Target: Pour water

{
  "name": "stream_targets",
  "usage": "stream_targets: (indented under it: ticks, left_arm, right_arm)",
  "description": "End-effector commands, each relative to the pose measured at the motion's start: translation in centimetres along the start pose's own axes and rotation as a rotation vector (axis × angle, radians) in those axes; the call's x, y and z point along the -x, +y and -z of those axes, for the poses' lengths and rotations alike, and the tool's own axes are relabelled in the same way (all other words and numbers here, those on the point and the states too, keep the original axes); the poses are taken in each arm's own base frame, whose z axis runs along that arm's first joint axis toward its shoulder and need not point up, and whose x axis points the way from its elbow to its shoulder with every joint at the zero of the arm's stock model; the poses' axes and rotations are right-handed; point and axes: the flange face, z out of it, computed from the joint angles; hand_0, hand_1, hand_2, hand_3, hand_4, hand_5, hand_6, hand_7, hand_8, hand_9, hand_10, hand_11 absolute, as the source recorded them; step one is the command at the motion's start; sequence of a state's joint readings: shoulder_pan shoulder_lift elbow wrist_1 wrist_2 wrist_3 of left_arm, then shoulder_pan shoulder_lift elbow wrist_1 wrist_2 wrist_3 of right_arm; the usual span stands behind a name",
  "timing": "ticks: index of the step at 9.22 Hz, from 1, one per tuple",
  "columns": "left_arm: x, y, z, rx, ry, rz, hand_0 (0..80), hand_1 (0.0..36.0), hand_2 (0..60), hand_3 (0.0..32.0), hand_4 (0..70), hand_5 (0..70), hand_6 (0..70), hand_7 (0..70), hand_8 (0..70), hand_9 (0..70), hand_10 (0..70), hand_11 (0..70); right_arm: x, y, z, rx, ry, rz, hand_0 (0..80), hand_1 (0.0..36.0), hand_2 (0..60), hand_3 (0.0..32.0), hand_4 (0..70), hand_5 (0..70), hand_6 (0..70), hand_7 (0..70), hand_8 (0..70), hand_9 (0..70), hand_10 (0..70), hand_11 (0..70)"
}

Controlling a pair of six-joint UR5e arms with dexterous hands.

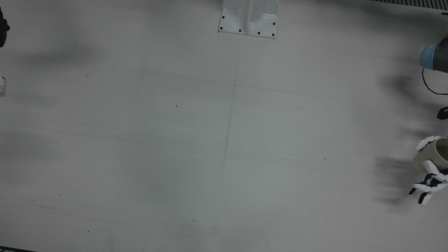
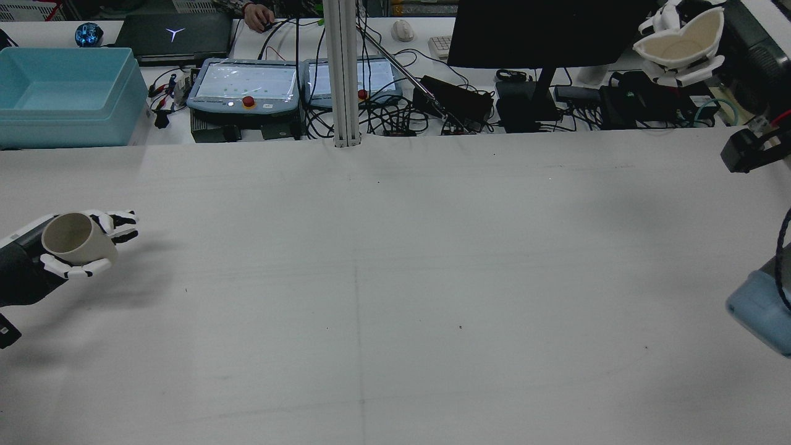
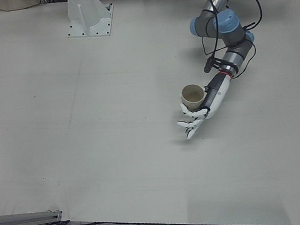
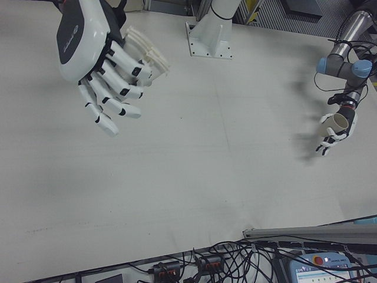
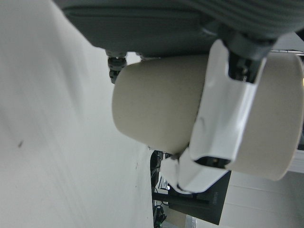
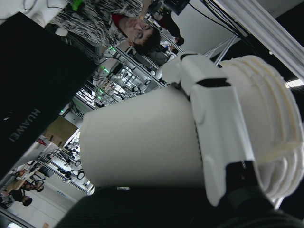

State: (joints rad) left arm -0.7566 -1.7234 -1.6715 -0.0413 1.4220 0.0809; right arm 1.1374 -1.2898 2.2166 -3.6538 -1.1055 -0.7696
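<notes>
While the left hand (image 3: 201,111) grips a beige cup (image 3: 192,96) above the table (image 3: 112,123), the right hand (image 2: 670,46) apparently clasps a ribbed white cup (image 2: 683,40) aloft.

Front view: overhead, near-vertical, pedestal base (image 1: 248,21) at top edge; left hand (image 1: 428,171) clipped at right edge.
Rear view: high behind the arms, facing forward over the table (image 2: 395,278) to the operators' desk.
Left-front view: elevated, operators' side, covers the left arm's half.
Right-front view: same side, right hand (image 4: 97,53) very near the lens; shares the left hand with the left-front view.
Hand views: close-up, turned sideways, each filled by a cup (image 5: 190,118).
</notes>
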Motion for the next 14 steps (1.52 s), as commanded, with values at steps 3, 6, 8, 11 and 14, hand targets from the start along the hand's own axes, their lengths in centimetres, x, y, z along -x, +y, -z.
stream_targets:
  ticks: [3, 6, 8, 11, 14]
  left_arm:
    - [13.2, 20.9, -16.4, 0.111, -0.168, 0.076, 80.0, 36.0, 60.0, 0.0, 70.0, 70.0, 19.5, 30.3, 4.5, 4.6, 6.8, 12.2]
    - [13.3, 29.0, -19.8, 0.158, -0.163, 0.087, 80.0, 36.0, 60.0, 0.0, 70.0, 70.0, 19.1, 28.7, 3.1, 4.3, 7.0, 12.8]
    - [15.6, 33.4, -20.9, 0.196, -0.188, 0.108, 80.0, 36.0, 60.0, 0.0, 70.0, 70.0, 17.9, 26.6, 2.5, 3.9, 7.1, 12.9]
    - [16.6, 34.6, -21.1, 0.203, -0.197, 0.116, 80.0, 36.0, 60.0, 0.0, 70.0, 70.0, 18.2, 27.6, 3.0, 4.1, 7.1, 13.0]
    - [15.9, 25.6, -17.8, 0.174, -0.195, 0.123, 80.0, 36.0, 60.0, 0.0, 70.0, 70.0, 17.9, 27.1, 3.6, 4.0, 7.8, 13.7]
  right_arm:
    - [-5.3, 12.8, -0.7, 0.141, 0.009, 0.178, 80.0, 36.0, 60.0, 0.0, 35.6, 70.0, 47.7, 70.0, 27.6, 39.7, 14.2, 24.5]
    - [-9.0, 20.3, 1.9, 0.269, 0.036, 0.341, 80.0, 36.0, 58.8, 0.0, 34.0, 70.0, 45.1, 69.4, 26.2, 38.3, 13.8, 23.9]
    - [-11.6, 22.8, 3.9, 0.273, 0.057, 0.41, 80.0, 36.0, 55.9, 0.0, 34.4, 70.0, 44.1, 68.3, 25.4, 37.5, 13.8, 24.2]
    - [-10.6, 23.6, 4.9, 0.252, 0.027, 0.433, 80.0, 36.0, 51.7, 0.0, 31.4, 70.0, 41.1, 63.0, 24.2, 35.6, 13.9, 24.1]
    - [-5.4, 16.1, 7.0, 0.107, -0.01, 0.203, 80.0, 36.0, 45.5, 0.0, 26.5, 70.0, 39.5, 58.9, 23.7, 34.7, 16.1, 26.8]
